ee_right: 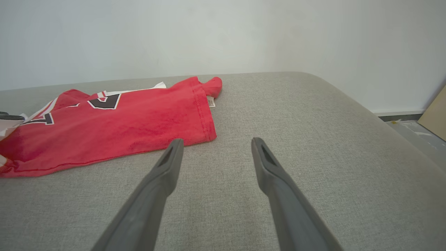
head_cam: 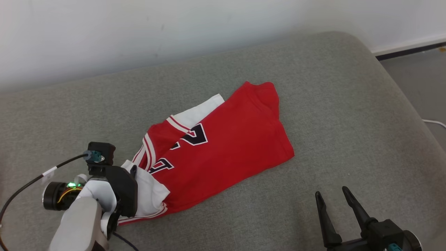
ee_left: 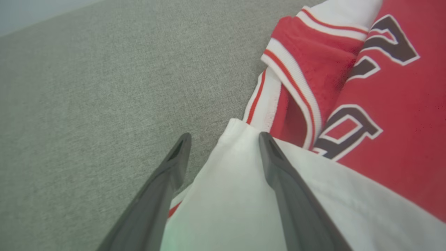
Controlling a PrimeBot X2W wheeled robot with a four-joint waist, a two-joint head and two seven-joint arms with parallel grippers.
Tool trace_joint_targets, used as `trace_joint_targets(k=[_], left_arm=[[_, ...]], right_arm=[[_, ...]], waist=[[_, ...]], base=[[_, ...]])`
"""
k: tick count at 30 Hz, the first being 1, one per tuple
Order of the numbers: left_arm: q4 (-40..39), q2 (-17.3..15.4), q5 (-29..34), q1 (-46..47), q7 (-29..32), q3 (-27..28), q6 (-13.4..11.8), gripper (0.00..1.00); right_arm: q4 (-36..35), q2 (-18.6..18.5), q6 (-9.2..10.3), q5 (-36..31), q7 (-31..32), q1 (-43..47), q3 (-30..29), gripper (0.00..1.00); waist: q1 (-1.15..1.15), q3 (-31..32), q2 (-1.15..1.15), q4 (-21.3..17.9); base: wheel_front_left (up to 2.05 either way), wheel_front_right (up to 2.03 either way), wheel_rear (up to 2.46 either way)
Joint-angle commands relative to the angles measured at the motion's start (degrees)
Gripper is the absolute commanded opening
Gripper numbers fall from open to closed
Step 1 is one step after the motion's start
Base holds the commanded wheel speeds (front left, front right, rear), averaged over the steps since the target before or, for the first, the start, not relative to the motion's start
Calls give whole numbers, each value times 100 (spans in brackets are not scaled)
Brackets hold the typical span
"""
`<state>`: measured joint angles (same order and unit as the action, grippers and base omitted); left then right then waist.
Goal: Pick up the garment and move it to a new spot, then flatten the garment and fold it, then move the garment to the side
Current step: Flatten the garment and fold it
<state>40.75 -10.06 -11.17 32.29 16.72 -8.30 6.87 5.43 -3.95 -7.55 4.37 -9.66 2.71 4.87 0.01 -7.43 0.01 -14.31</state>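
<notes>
The garment (head_cam: pixel 223 153) is a red jersey with white trim and dark numbers, lying rumpled and partly folded on the grey cushion (head_cam: pixel 348 115). My left gripper (head_cam: pixel 132 172) hangs over the garment's near-left end. In the left wrist view the left gripper (ee_left: pixel 224 139) is open, with a white part of the garment (ee_left: pixel 230 195) lying between its fingers; whether they touch the cloth I cannot tell. My right gripper (head_cam: pixel 334 200) stands open at the lower right, over bare cushion and apart from the garment. In the right wrist view the right gripper (ee_right: pixel 216 143) points past the garment's (ee_right: pixel 122 125) hem.
A pale wall (head_cam: pixel 139 31) runs behind the cushion. The cushion's rounded edge drops to the floor (head_cam: pixel 421 80) at the right, where a white cable (head_cam: pixel 433 122) lies. A brown board (ee_right: pixel 433 111) leans at the far right. A black cable (head_cam: pixel 24 188) trails from my left wrist.
</notes>
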Motion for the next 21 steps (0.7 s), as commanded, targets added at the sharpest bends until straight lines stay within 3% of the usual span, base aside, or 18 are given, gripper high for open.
trace_joint_targets(k=[1,13,14,15,16,18,21], left_arm=[[87,-63,-57,73,142,6,-11,100],[236,-142,-19,161,395,-76,-152,100],[256,-143,-12,172,332,-74,-203,80],[270,-141,-14,177,302,-78,-225,46],[294,-135,-29,178,284,-81,-221,38],[361,-101,-99,163,262,-78,-210,4],[441,-78,-141,169,230,-92,-196,0]], right_arm=[[18,-25,13,33,-46,-38,11,100],[7,-23,13,23,-4,-13,67,100],[-5,-29,13,18,8,-9,83,100],[-10,-36,13,21,16,-6,92,100],[-13,-43,13,26,24,-4,100,100],[-14,-53,13,39,38,3,113,100],[-21,-67,13,59,57,6,119,100]], waist=[[-1,-134,-1,-170],[-1,-68,-1,-186],[-1,-59,-1,-183],[-1,-55,-1,-182],[-1,-49,-1,-181],[-1,-38,-1,-180],[-1,-40,-1,-183]], base=[[0,0,0],[0,0,0],[0,0,0],[0,0,0],[0,0,0],[0,0,0],[0,0,0]])
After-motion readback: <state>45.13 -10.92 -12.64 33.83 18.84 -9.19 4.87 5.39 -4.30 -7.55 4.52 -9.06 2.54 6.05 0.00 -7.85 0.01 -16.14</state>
